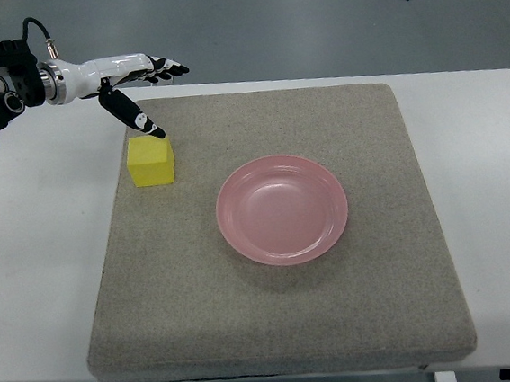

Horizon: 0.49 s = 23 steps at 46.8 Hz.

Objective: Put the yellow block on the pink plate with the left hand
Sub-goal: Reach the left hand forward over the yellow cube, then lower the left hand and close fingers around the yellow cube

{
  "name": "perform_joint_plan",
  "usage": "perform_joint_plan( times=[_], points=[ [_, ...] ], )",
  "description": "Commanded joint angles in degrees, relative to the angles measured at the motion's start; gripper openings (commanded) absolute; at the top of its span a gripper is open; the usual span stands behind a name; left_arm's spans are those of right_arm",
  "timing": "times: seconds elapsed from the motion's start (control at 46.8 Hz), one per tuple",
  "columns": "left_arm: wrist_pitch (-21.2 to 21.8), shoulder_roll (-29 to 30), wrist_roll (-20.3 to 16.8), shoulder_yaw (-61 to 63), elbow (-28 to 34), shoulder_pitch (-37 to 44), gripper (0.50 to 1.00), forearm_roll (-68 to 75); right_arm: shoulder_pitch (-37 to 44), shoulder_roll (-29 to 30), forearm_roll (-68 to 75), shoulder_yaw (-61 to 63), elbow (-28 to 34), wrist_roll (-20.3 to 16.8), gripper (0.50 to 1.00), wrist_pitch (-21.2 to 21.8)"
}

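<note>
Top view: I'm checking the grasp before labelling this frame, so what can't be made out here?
- Whether the left hand touches the yellow block: its thumb tip overlaps the block's top edge, and a steep look-down gives no height.
- The left arm past the wrist: cut off by the picture's left edge.
- The right arm: out of view.
- The block's far side: hidden by the block itself.

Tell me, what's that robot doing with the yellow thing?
The robot's left hand is reaching over a yellow block on a grey mat. Its fingers are spread, with the thumb tip at the block's top edge, not gripping it yet. The pink plate sits empty beside it, waiting for the block.
</note>
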Motion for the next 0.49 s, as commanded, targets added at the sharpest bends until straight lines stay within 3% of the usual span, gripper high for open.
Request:
perform_joint_plan(
  times=[0.0,0.47],
  points=[
    [-0.1,0.8,-0.5,0.2,-0.1,0.2,0.984,3.4,0.0,0.0,0.1,0.0,0.0,0.0,0.924,0.0],
    [0.5,6.3,-3.3,0.1,-9.8,0.9,0.979,17.7,0.0,0.0,0.0,0.0,0.0,0.0,0.924,0.0]
  ],
)
